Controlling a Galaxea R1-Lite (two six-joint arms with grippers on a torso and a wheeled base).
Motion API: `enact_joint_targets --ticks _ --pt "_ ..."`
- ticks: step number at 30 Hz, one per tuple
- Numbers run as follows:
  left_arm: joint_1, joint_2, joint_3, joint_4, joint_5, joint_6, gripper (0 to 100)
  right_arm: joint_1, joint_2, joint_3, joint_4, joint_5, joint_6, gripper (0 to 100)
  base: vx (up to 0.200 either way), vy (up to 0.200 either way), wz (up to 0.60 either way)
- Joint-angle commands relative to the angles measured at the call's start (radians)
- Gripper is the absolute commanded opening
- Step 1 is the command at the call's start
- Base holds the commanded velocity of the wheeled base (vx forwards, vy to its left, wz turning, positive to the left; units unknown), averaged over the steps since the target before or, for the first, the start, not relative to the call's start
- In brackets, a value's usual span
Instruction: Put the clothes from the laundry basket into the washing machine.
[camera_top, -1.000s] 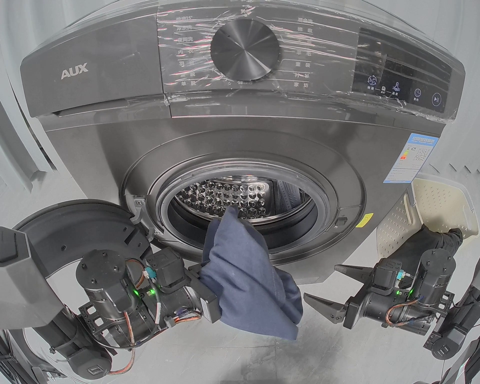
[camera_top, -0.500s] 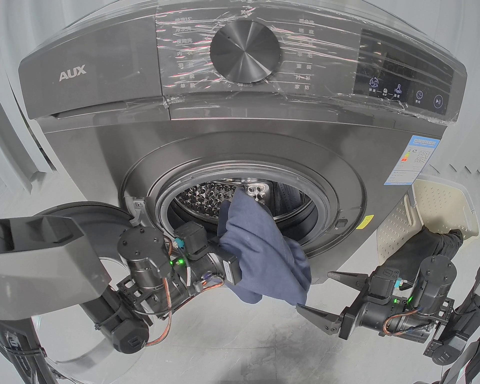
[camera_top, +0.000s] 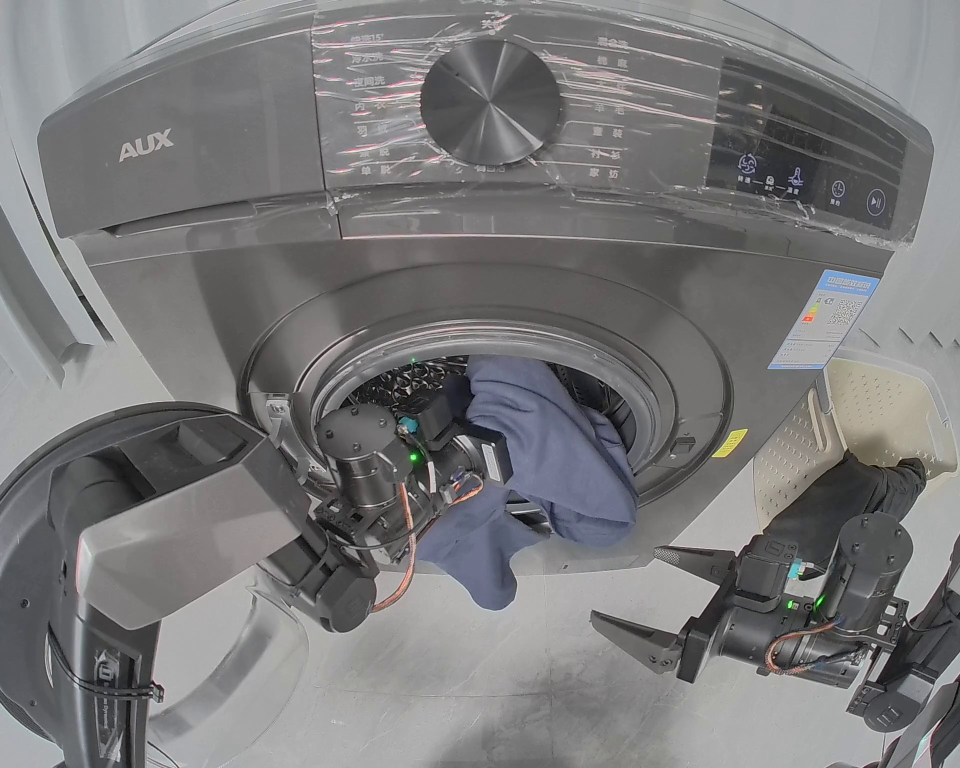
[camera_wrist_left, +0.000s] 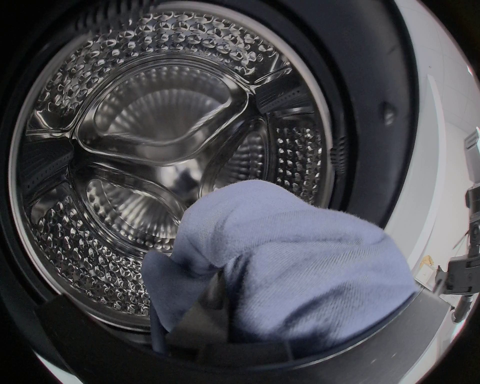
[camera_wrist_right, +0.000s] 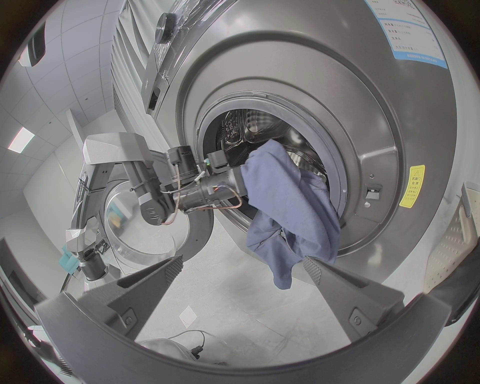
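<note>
A blue garment (camera_top: 560, 440) lies over the lower rim of the washing machine's round opening (camera_top: 660, 400), its upper part inside the drum and a tail hanging down outside (camera_top: 480, 570). My left gripper (camera_top: 500, 458) is at the mouth of the drum, shut on this garment, which wraps over its fingers (camera_wrist_left: 200, 320). The steel drum (camera_wrist_left: 160, 130) behind it holds no other clothes. My right gripper (camera_top: 650, 600) hangs open and holds nothing, low at the right, in front of the laundry basket (camera_top: 890, 400). A dark garment (camera_top: 850, 490) hangs out of the basket.
The machine's door (camera_top: 150, 470) stands swung open at the left, close beside my left arm. The basket (camera_wrist_right: 450, 250) leans against the machine's right side. Bare grey floor (camera_top: 520, 690) lies in front of the machine between the two arms.
My left arm has pushed forward and down, carrying the blue garment from in front of the opening into the drum's mouth. The right gripper has barely moved and stays open.
</note>
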Motion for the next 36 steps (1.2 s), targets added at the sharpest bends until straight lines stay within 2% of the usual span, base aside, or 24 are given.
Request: enact_joint_targets --ticks 1,10,13,22,25,30,31,36 --pt "0.011 0.095 -0.172 0.079 0.051 0.001 0 0.001 0.007 0.001 -0.001 0.0 0.0 100 0.0 0.0 0.0" --pt "0.012 0.148 -0.336 0.194 0.057 0.003 0 0.001 0.007 0.001 -0.001 0.0 0.0 100 0.0 0.0 0.0" --pt "0.015 0.198 -0.44 0.24 0.062 0.001 0 0.001 0.007 0.001 -0.001 0.002 0.0 100 0.0 0.0 0.0" --pt "0.071 0.24 -0.65 0.36 0.137 0.0 0 -0.004 0.007 -0.001 -0.001 0.002 0.0 100 0.0 0.0 0.0" --pt "0.083 0.242 -0.689 0.386 0.154 0.0 0 -0.005 0.008 -0.002 -0.002 0.002 -0.001 100 0.0 0.0 0.0" --pt "0.085 0.237 -0.676 0.389 0.156 -0.002 0 -0.005 0.008 -0.002 -0.002 0.002 -0.001 100 0.0 0.0 0.0" --pt "0.085 0.237 -0.673 0.389 0.156 -0.002 100 -0.005 0.008 -0.002 -0.002 0.003 -0.001 100 0.0 0.0 0.0" --pt "0.078 0.234 -0.632 0.391 0.156 -0.014 100 -0.007 0.008 -0.004 -0.002 0.002 -0.001 100 0.0 0.0 0.0"
